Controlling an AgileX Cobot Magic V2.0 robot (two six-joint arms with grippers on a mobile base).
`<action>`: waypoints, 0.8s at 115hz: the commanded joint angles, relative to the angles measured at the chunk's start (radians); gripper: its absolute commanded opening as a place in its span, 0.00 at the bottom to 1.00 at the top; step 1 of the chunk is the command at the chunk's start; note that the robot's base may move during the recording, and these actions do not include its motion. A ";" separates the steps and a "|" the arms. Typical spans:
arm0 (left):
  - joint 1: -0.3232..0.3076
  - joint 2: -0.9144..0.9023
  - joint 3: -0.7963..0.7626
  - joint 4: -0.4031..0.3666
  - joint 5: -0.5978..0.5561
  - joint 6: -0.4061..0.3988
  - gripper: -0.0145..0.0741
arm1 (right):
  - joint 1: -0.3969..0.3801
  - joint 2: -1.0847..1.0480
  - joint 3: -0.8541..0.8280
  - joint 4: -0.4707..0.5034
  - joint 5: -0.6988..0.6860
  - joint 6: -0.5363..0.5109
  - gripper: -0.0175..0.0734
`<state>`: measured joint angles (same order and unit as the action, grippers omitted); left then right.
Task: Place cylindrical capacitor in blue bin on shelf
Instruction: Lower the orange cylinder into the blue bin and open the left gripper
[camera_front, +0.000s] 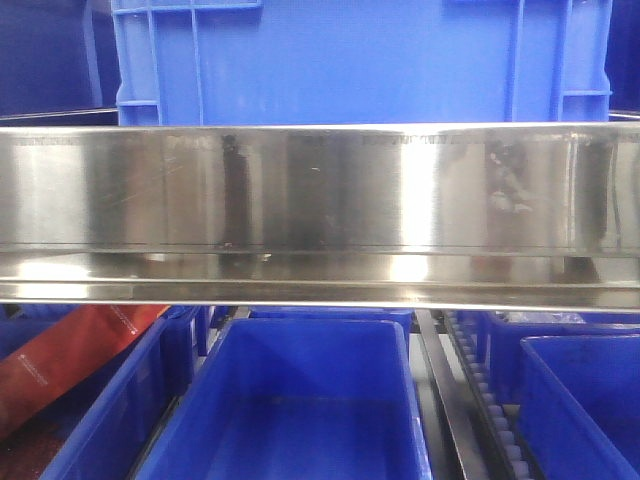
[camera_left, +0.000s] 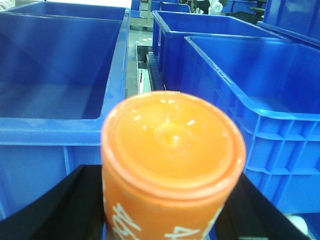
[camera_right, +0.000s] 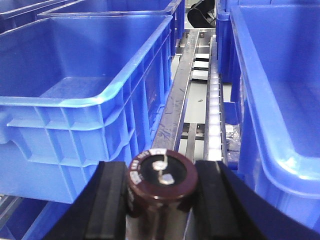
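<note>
As your right gripper (camera_right: 161, 207) clamps the cylindrical capacitor (camera_right: 162, 175) end-up for the upper-left blue bin (camera_right: 100, 97), your left gripper (camera_left: 172, 212) apparently clamps an orange cylinder (camera_left: 172, 145).

Orange cylinder (camera_left: 172, 150) cut off below — print unreadable, brown capacitor (camera_right: 162, 176) likewise cropped

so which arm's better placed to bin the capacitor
Right, probably: the right claw grips the brown capacitor, terminals visible, beside a blue bin, though below its rim. The left claw holds an orange cylinder, also near bins.
</note>
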<state>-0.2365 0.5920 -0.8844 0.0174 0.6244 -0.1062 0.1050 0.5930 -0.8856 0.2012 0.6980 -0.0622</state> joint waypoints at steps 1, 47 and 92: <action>-0.006 -0.003 0.001 -0.003 -0.022 0.000 0.04 | 0.000 -0.005 0.003 -0.005 -0.027 -0.003 0.01; -0.006 -0.003 -0.001 -0.017 -0.045 0.000 0.04 | 0.000 -0.005 0.003 -0.005 -0.027 -0.003 0.01; -0.371 0.378 -0.402 0.144 0.018 0.001 0.04 | 0.000 -0.005 0.003 -0.003 -0.055 -0.003 0.01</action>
<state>-0.5376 0.8611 -1.1835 0.1226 0.6437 -0.1062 0.1050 0.5930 -0.8856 0.2012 0.6920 -0.0622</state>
